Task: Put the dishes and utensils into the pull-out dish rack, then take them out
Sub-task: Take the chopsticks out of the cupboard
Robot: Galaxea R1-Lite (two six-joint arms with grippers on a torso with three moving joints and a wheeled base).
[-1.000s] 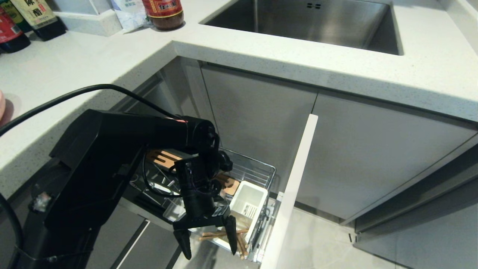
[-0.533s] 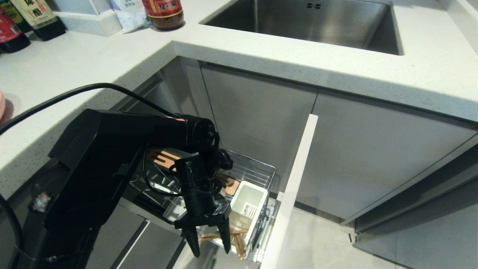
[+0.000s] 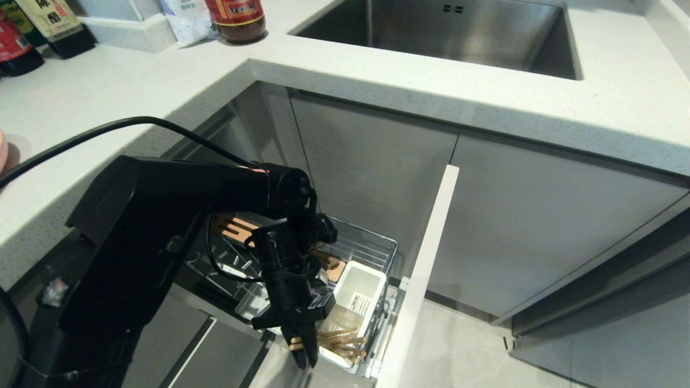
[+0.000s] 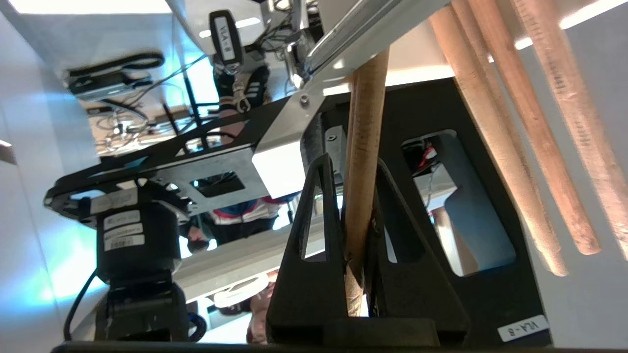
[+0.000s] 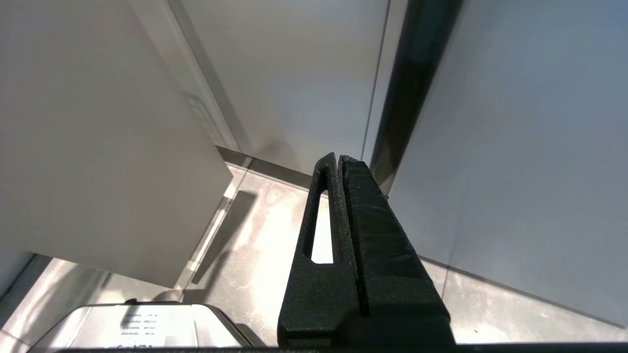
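The pull-out dish rack (image 3: 372,243) stands drawn out under the counter, with its white panel front (image 3: 426,269), white utensil cup (image 3: 360,291) and wooden strip (image 3: 233,226). Light-brown chopsticks (image 3: 345,340) lie at the rack's near end beside the cup. My left gripper (image 3: 303,351) points down there and is shut on two chopsticks (image 4: 365,127), which run up between the fingers (image 4: 314,230). Other loose chopsticks (image 4: 495,122) lie beside it. A pale-pink rim (image 3: 1,152), perhaps the plate, shows at the counter's left edge. My right gripper (image 5: 338,159) hangs shut and empty over the floor.
The white counter (image 3: 377,97) wraps around above the rack, with a steel sink (image 3: 458,32) at the back. Bottles (image 3: 54,21) and a jar (image 3: 237,19) stand at the back left. Grey cabinet fronts (image 3: 533,226) lie right of the rack's panel. My left arm covers much of the rack.
My left gripper's fingers went from wide open to shut, closing on two chopsticks at the rack's near end. The loose chopsticks shifted slightly. The arm stayed in place.
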